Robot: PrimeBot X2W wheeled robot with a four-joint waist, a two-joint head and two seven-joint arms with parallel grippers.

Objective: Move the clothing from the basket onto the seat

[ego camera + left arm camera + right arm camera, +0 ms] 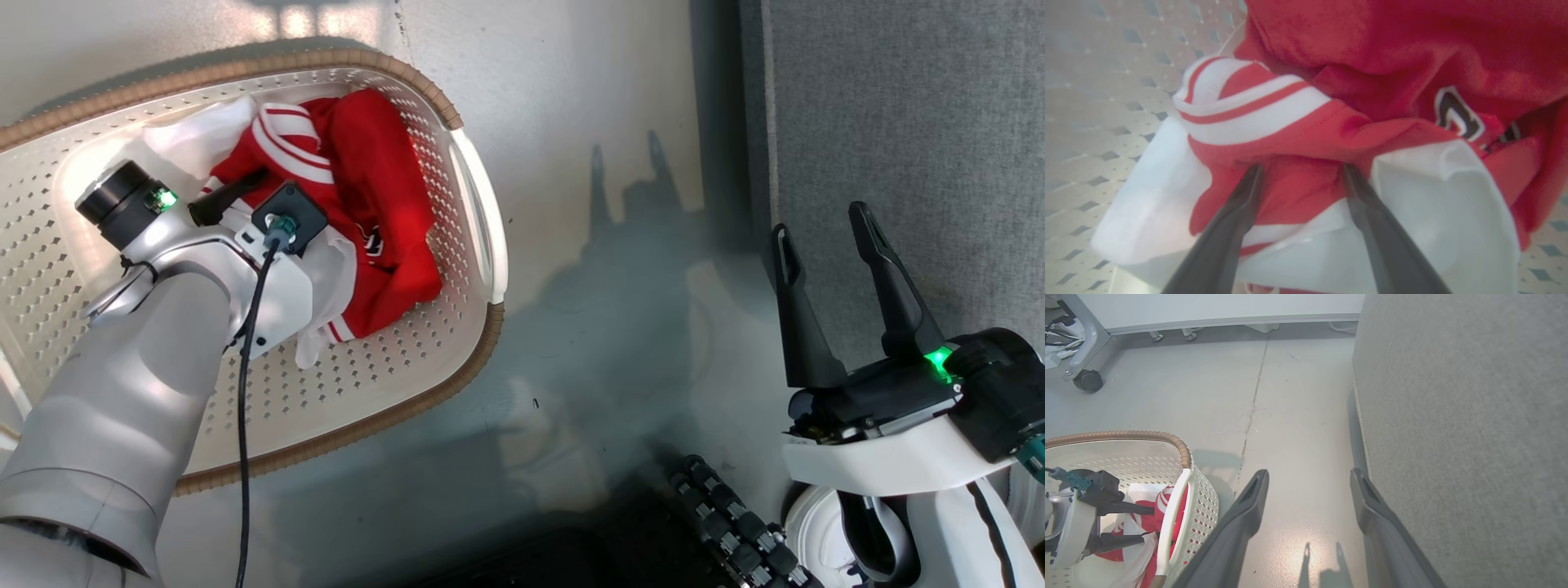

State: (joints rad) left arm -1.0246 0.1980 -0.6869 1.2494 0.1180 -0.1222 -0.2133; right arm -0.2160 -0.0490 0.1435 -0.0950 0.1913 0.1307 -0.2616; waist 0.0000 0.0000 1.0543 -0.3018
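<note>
- The basket (351, 59) stands on the grey floor (588, 98), at the robot's left. It is cream-white with many small holes, a brown rim and a white handle on the side.
- The clothing (375, 188) lies inside the basket: a crumpled red piece with red-and-white stripes, mixed with white cloth.
- The seat (898, 122) is at the robot's right, covered in grey fabric. A strip of bare floor lies between it and the basket.
- The left pincer (1301, 168) is down inside the basket, with its two fingers spread apart. The tips touch the clothing and a fold of red cloth sits between them, but they are not closed on it.
- The right pincer (820, 220) is wide open and holds nothing. It hangs over the floor just beside the edge of the seat.
- The left arm and its black cable (242, 425) cover part of the basket in the head view.
- Behind the basket, in the right wrist view, a pale panel (1208, 310) stands on a black wheel (1088, 380).
- The red cloth has a black-and-white emblem (1457, 112). It is half folded and blurred, so I cannot read it.
</note>
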